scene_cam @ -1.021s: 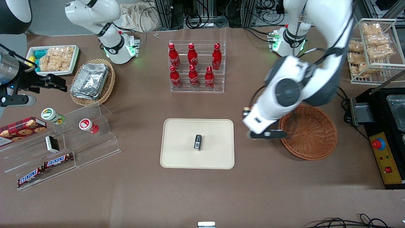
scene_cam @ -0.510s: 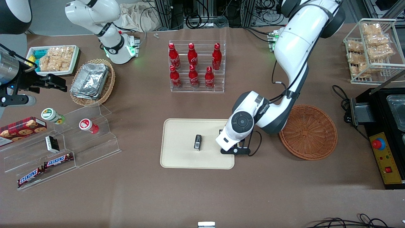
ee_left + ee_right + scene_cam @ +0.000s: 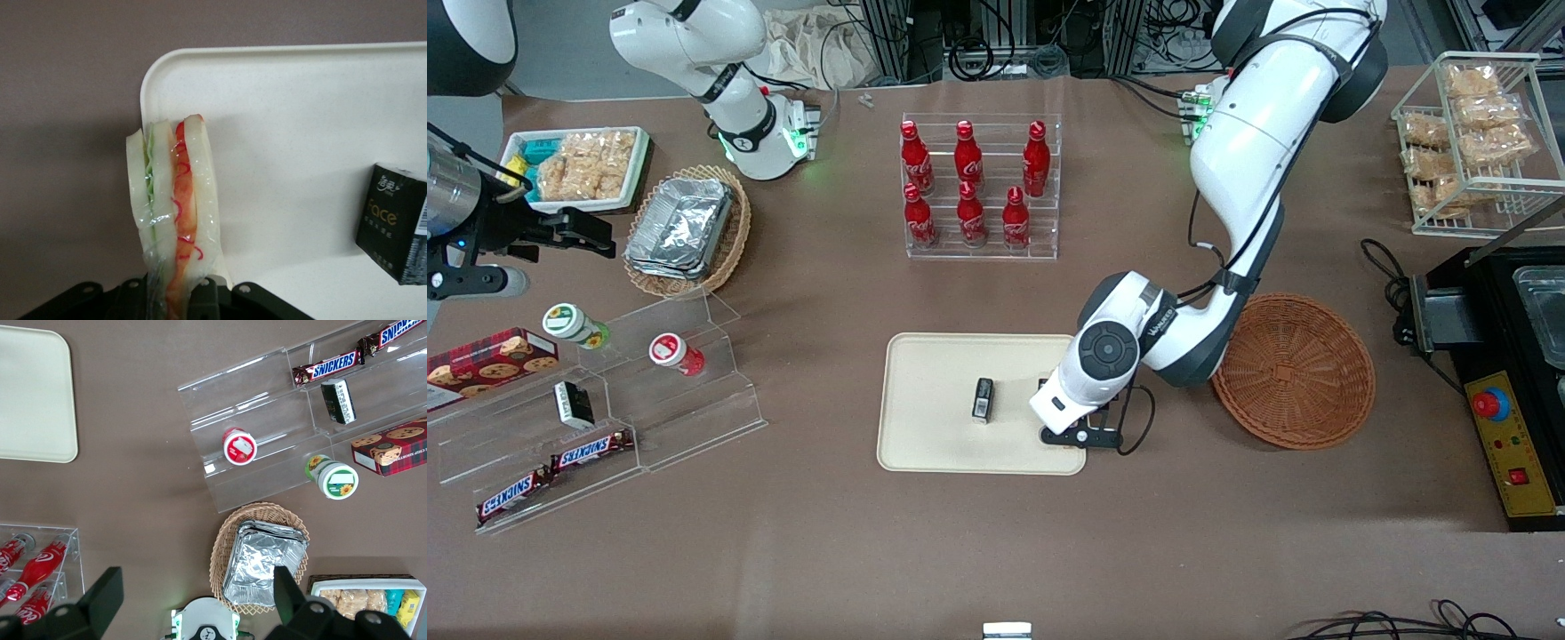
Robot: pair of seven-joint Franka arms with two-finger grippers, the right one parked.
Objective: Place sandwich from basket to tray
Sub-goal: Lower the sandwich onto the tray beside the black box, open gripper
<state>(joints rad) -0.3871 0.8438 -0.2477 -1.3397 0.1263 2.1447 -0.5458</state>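
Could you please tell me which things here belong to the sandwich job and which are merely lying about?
Job: sandwich, held in the gripper above the tray edge; basket.
Lying about: black box on the tray, cola bottles, Snickers bars.

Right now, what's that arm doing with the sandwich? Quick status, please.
Gripper shut on sandwich, above tray corner nearest basket. Sandwich not yet set down. Small black box on tray, apart from it.
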